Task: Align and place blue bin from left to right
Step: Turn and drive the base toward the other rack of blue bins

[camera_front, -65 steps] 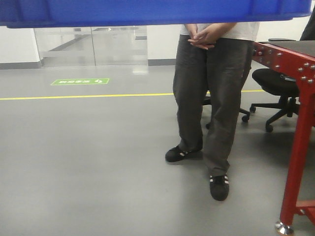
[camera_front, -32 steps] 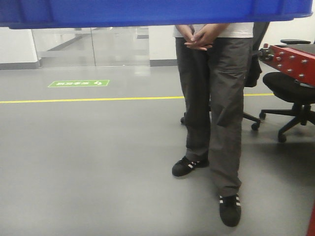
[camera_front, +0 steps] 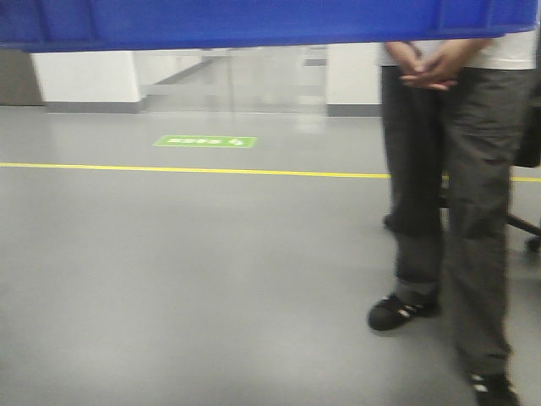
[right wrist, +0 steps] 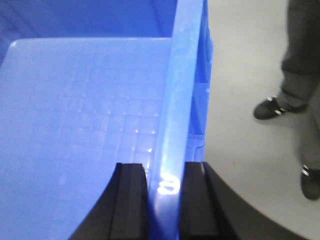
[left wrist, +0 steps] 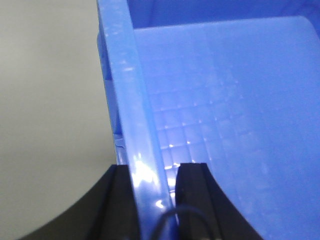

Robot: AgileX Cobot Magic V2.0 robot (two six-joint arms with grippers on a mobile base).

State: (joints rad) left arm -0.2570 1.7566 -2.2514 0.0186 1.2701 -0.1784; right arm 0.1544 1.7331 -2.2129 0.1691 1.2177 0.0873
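Note:
The blue bin [camera_front: 254, 21] hangs above the floor and fills the top strip of the front view. My left gripper [left wrist: 152, 200] is shut on the bin's left rim [left wrist: 135, 115], one black finger outside the wall and one inside. My right gripper [right wrist: 165, 200] is shut on the right rim [right wrist: 180, 100] in the same way. Both wrist views look down into the blue bin's empty inside [left wrist: 235, 100] with its grid-patterned bottom [right wrist: 85, 115].
A person in dark trousers [camera_front: 448, 203] and black shoes [right wrist: 272, 106] stands on the grey floor at the right. A yellow line [camera_front: 194, 170] and a green floor sign [camera_front: 205, 141] lie ahead, with a glass wall [camera_front: 237, 80] behind.
The front view has swung left: the person has shifted toward the right edge, and the red table has left the frame and the office chair mostly so. The bin stays held at the top.

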